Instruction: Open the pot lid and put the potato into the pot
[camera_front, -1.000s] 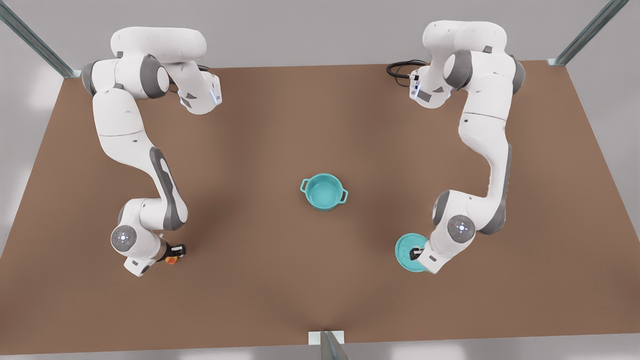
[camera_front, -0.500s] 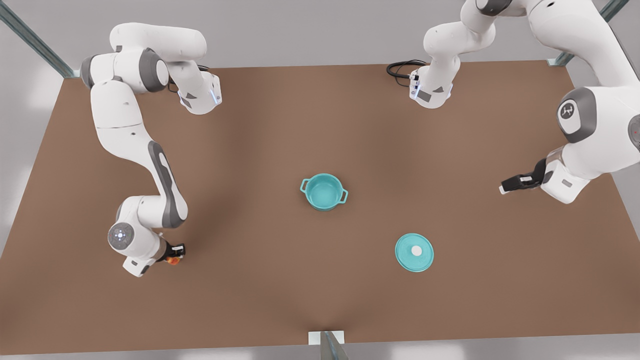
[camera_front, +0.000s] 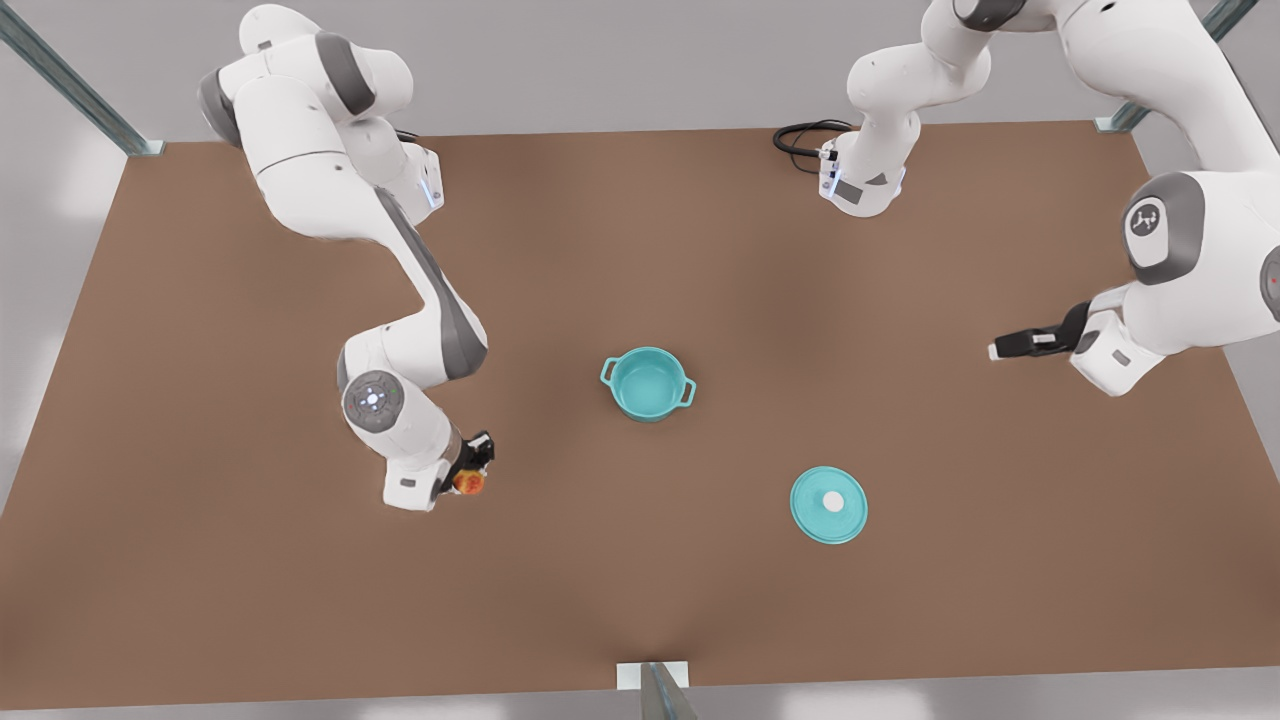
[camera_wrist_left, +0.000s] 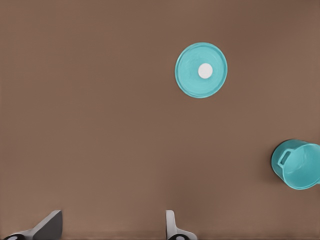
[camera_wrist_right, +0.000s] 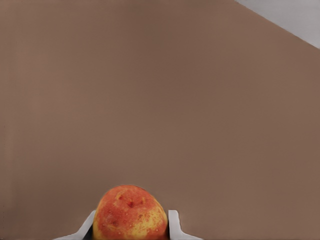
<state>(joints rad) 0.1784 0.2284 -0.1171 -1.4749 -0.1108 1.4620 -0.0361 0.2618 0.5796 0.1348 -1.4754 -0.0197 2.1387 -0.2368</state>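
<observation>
The teal pot (camera_front: 648, 383) stands uncovered mid-table, also seen far off as the pot (camera_wrist_left: 300, 165). The pot lid (camera_front: 829, 505) lies flat on the table toward the front view's right, knob up; the lid (camera_wrist_left: 201, 70) is well ahead of my left gripper. My left gripper (camera_front: 1003, 348) hangs high at the front view's right, open and empty, its fingers (camera_wrist_left: 172, 227) wide apart around the left gripper's gap (camera_wrist_left: 111, 230). At the front view's left, my right gripper (camera_front: 470, 478) is shut on the potato (camera_front: 468, 483). The potato (camera_wrist_right: 130, 212) sits between the right gripper (camera_wrist_right: 131, 228) fingers.
A black cable (camera_front: 800, 135) coils at the back by one arm base. Metal frame posts stand at the back corners, and a bracket (camera_front: 652, 675) sits at the table's front edge. Bare brown table (camera_front: 640, 580) lies between the potato and the pot.
The left gripper let go of the lid, rose to the front view's right, and has since drifted slightly. The right gripper carried the potato toward the pot.
</observation>
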